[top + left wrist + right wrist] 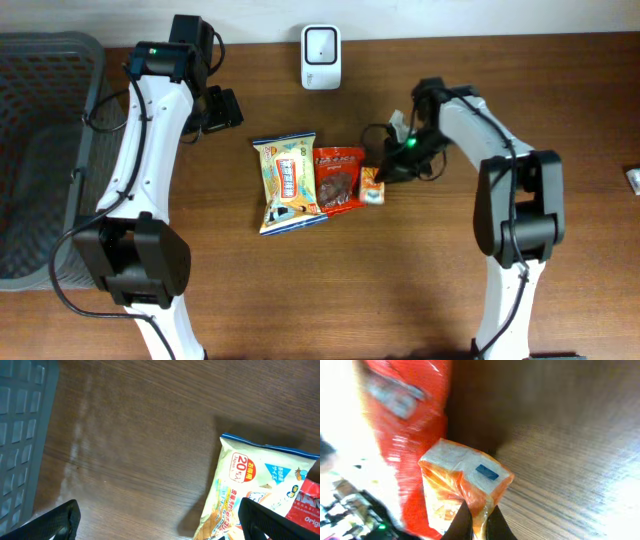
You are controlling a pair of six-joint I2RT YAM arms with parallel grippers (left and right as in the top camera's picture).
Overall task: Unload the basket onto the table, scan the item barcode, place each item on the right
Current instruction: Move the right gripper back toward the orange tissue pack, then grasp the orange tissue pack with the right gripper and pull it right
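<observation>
Three snack items lie mid-table: a yellow bag [288, 182], a red bag [338, 178] and a small orange packet [372, 186]. My right gripper [386, 172] is down at the packet's right side. In the right wrist view this gripper [477, 522] is shut, pinching the crimped edge of the orange packet [460, 480], with the red bag [415, 425] just behind. A white scanner [321, 57] stands at the back edge. My left gripper [222, 108] hovers open at the back left; its view shows the gripper [162, 525] over bare wood, the yellow bag [250, 490] under its right finger. The barcode is hidden.
A grey plastic basket [40, 150] fills the table's left end and shows in the left wrist view as a grey basket [20, 435]. A small white object [633, 178] lies at the far right edge. Cables loop around both arms.
</observation>
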